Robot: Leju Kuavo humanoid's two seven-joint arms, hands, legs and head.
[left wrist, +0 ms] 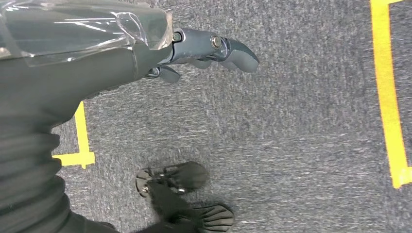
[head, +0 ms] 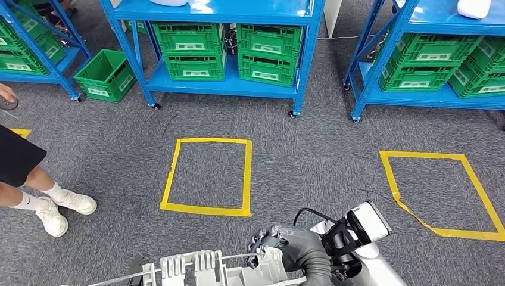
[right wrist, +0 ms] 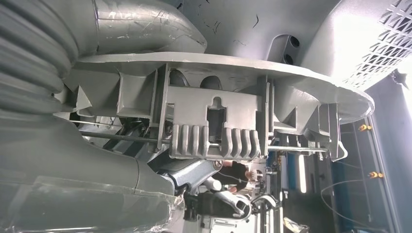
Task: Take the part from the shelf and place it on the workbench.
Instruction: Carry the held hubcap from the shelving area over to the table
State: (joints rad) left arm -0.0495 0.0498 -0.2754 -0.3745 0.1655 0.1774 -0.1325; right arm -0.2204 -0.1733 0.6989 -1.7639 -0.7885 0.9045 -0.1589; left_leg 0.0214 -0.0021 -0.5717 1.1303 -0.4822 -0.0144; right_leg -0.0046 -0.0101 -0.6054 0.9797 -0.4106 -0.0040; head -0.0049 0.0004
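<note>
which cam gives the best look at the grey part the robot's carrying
The right wrist view: the grey part shows close up, with its ribs, slots and flat flange clear, held by the right hand. The head view catches its ribbed top edge at the frame's bottom beside that hand. The left wrist view looks at carpet.

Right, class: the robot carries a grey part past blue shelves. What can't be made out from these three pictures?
- Part: head view, cut off by the bottom edge; its full shape is unknown.
- Right hand: its fingers are behind the part, so how it grips is hidden.
- Left hand: left wrist view, mostly hidden by the arm's cover.
- Person: cut off by the left edge.
- Bins: contents are hidden by their walls and the shelf above.
</note>
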